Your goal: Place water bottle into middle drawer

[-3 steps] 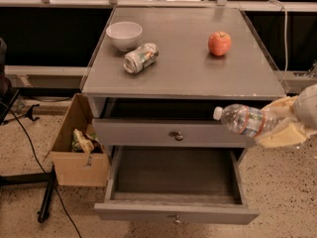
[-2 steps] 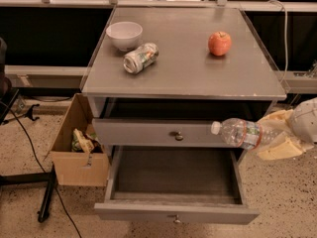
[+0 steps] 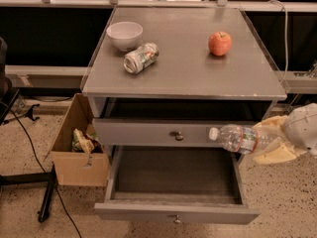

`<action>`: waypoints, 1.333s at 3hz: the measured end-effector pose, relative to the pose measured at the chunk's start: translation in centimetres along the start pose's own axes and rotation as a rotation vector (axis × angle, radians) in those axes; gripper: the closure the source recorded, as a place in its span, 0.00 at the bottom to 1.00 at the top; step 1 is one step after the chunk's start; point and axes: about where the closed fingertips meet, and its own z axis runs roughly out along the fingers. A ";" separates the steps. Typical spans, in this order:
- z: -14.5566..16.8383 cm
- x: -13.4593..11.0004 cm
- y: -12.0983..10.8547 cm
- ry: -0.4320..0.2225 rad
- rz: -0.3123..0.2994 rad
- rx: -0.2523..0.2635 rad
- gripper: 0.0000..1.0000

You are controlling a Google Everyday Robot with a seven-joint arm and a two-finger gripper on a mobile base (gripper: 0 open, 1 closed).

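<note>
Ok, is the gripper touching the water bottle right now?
Touching. The camera view shows the gripper at the right, by the open middle drawer, its fingers wrapped around the base end of the water bottle, holding it level in the air.

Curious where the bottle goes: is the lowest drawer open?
Open: the middle drawer is pulled out, dark bottom showing. The gripper, at right, holds the water bottle sideways.

Claw at right edge: pale yellow fingers, rounded white wrist housing.

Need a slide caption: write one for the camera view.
End effector grips a small clear plastic water bottle, cap leftward, above the right side of the open grey middle drawer.
</note>
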 end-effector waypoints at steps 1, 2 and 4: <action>2.2 1.2 0.4 -0.025 -0.026 -0.022 1.00; 4.9 2.4 1.2 -0.038 -0.072 -0.033 1.00; 11.5 4.8 2.7 -0.016 -0.130 -0.040 1.00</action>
